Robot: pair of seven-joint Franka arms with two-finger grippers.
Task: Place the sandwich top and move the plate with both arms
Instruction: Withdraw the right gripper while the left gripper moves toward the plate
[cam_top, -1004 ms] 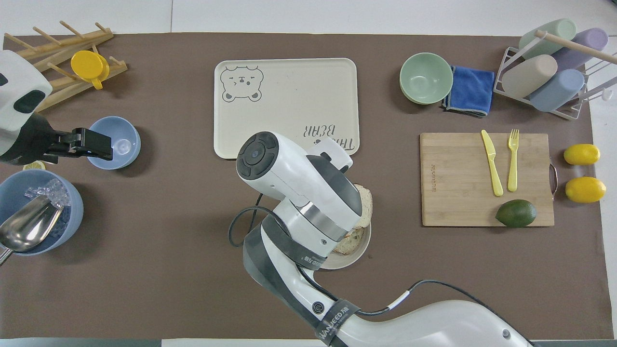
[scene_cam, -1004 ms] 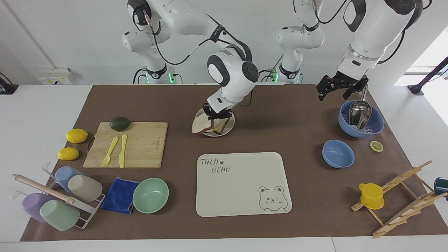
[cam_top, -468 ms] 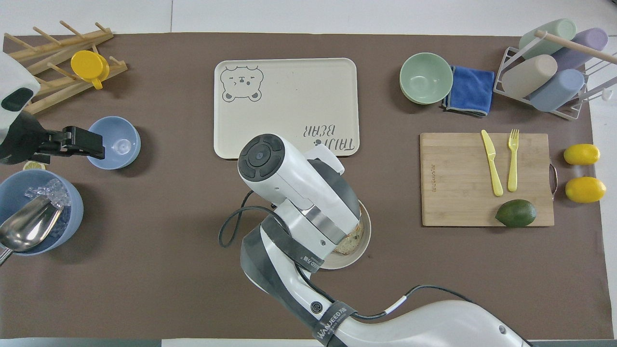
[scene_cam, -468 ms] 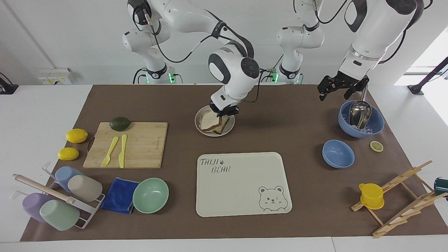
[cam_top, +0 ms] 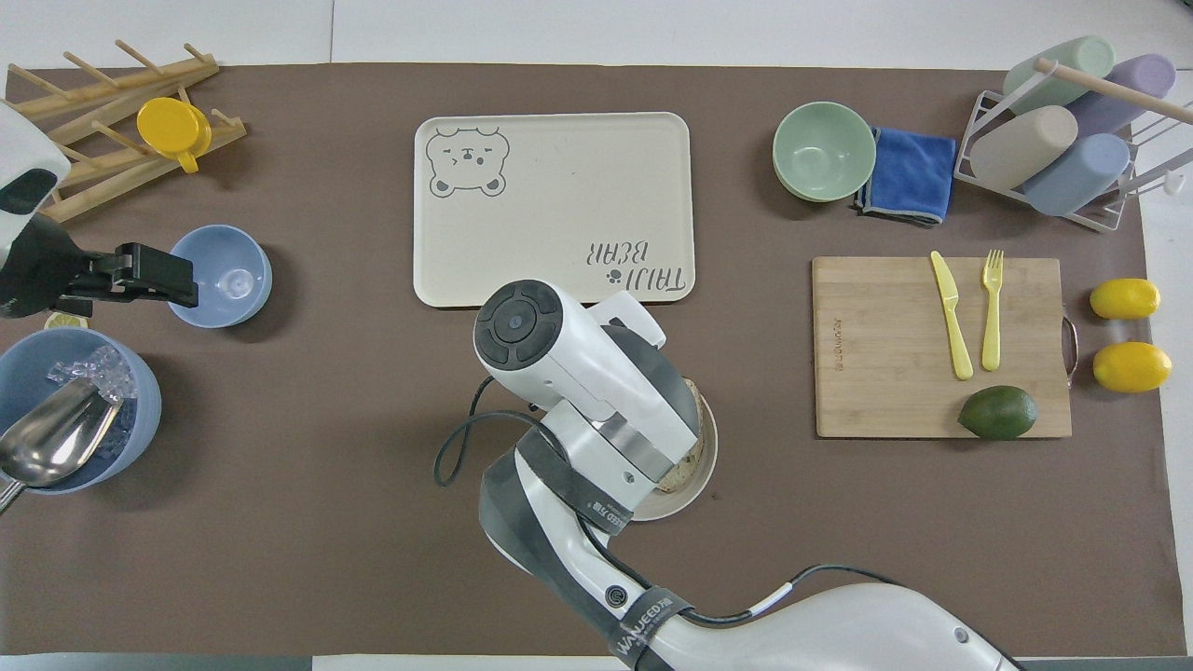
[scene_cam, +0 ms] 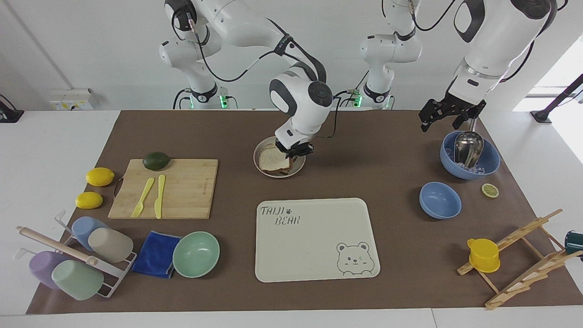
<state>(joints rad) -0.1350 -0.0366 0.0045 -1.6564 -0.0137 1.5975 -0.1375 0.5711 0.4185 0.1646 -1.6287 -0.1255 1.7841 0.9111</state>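
Observation:
The sandwich top [scene_cam: 272, 160] lies flat on the other bread in the round cream plate [scene_cam: 298, 170], which sits near the robots at mid-table. My right gripper [scene_cam: 295, 150] is down at the slice's edge toward the left arm's end, just starting to open. In the overhead view the right arm's wrist covers most of the bread, and only the plate's rim [cam_top: 688, 497] shows. My left gripper [scene_cam: 444, 123] hangs open and empty above the table beside the blue ice bowl [scene_cam: 489, 159]. It also shows in the overhead view [cam_top: 186, 284].
The bear-printed tray [scene_cam: 314, 239] lies farther from the robots than the plate. A cutting board [scene_cam: 182, 189] with fork, knife and avocado sits toward the right arm's end. A small blue bowl [scene_cam: 439, 199] and a wooden rack [scene_cam: 524, 255] sit toward the left arm's end.
The right gripper has brought the tilted bread slice down and laid it flat on the stack in the plate. The left gripper has drifted slightly toward its own end of the table.

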